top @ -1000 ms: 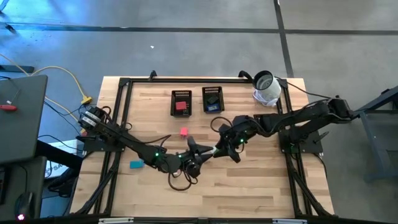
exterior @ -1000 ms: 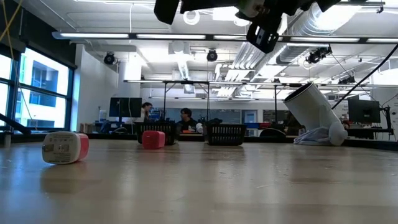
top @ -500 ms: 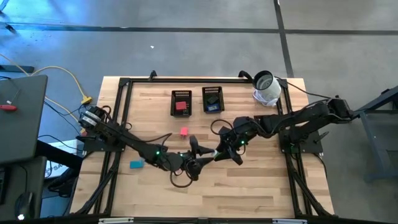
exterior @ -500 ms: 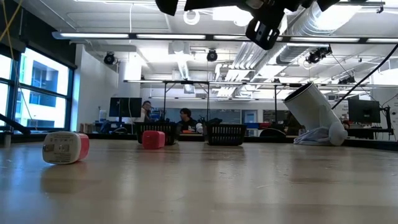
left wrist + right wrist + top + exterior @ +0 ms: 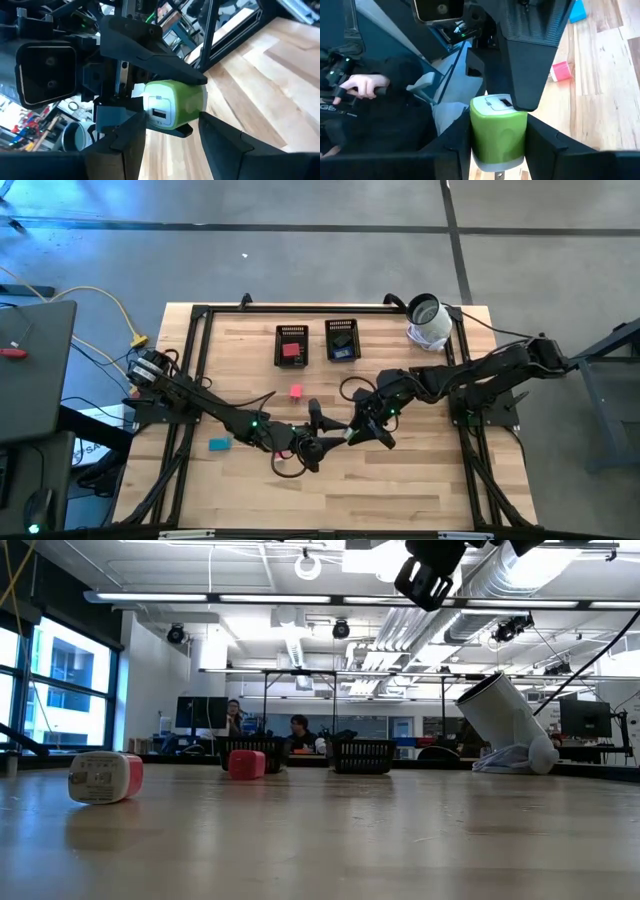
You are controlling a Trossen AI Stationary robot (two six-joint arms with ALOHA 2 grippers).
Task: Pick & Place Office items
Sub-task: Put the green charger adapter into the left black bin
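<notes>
In the high view the two grippers overlap at mid-table, so the piece between them shows only as a small pale green spot there. In the low view only a dark arm part shows at the top edge.

The left mesh tray [image 5: 291, 345] holds a red piece [image 5: 291, 350]; the right mesh tray [image 5: 342, 340] holds a blue piece [image 5: 343, 351] and a dark one. The white cylinder [image 5: 429, 321] lies beside the table's far right corner.

The green block [image 5: 498, 128] is grasped between the right gripper [image 5: 498, 150] fingers. The left gripper [image 5: 171, 131] is still part open around it, fingers at both sides. A pink piece [image 5: 296, 392] and a teal piece [image 5: 219, 444] lie loose on the table [image 5: 420, 480], well apart from both grippers.
</notes>
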